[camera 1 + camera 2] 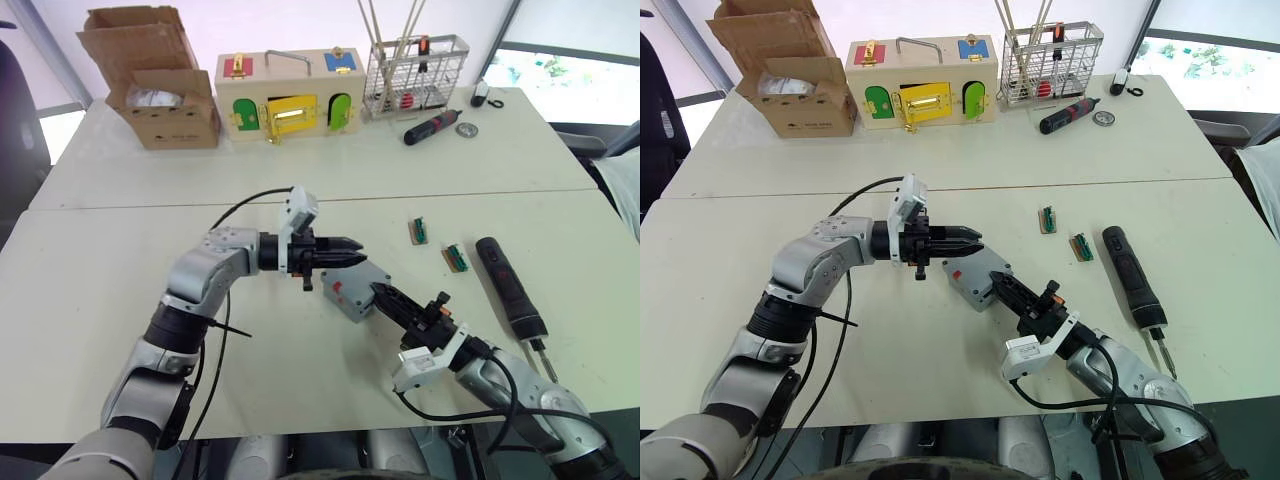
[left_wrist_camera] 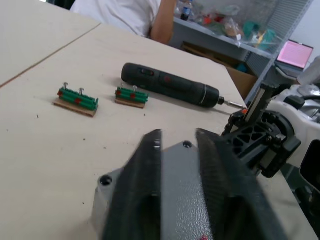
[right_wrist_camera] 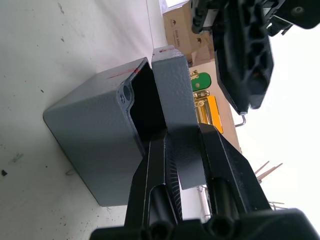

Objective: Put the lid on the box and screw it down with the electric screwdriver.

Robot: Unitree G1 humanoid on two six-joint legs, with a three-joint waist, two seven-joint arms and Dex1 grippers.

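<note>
Nearest, the right hand (image 1: 1002, 283) pinches the lid (image 3: 176, 107), held tilted over the box (image 1: 352, 291) at mid-worktop. Just left, the left hand (image 1: 352, 255) hovers above the box, fingers slightly spread. Rightward, the electric screwdriver (image 1: 509, 288) lies near the worktop's right edge.

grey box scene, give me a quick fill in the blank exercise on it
1. The right end effector grips the lid, holding it tilted over the open ____.
2. The electric screwdriver lies on the ____, untouched.
3. Between the box and the electric screwdriver lie two small ____ terminal blocks.
4. The left end effector hovers just above the ____.

Missing words: box; table; green; box
</note>
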